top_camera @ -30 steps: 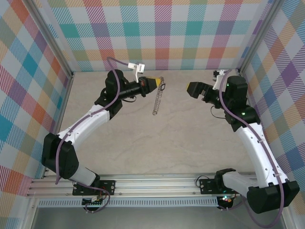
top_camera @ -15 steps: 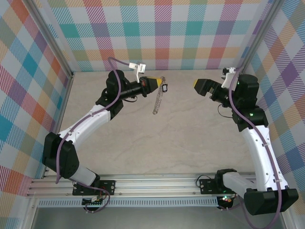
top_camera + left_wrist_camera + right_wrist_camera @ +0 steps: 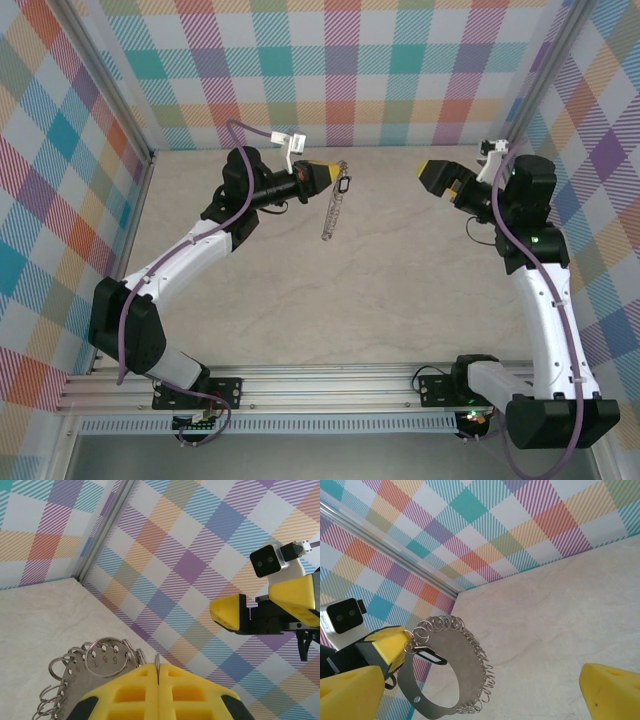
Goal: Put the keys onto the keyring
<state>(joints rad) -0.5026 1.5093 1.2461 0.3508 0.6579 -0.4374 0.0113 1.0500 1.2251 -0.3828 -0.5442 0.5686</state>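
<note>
- The pale marbled tabletop point(image 3: 380, 290) lies bare below the work; both task things are held in the air above its far side.
- The right tool point(image 3: 436, 173) stands wide apart and holds nothing, well off to the right of the ring and facing it.
- The left tool point(image 3: 322, 176) is pinched fully together on the top edge of the ring, a thin sliver of metal showing between its yellow pads.
- The large flat silver-grey metal keyring point(image 3: 445, 680) hangs edge-down from that pinch. It looks stiff, thin and light, and likely slippery. It would probably swing or pivot if nudged, so a second hold belongs on the plain flat band opposite the grip.
- The small wire loops point(image 3: 482, 672) fringing its outer edge look springy and easily bent, a poor place to squeeze.
- The small flat tag with a black frame and pale centre dangles just beside the grip, seemingly from one loop. It is light and rigid, best pinched across its flat faces.
</note>
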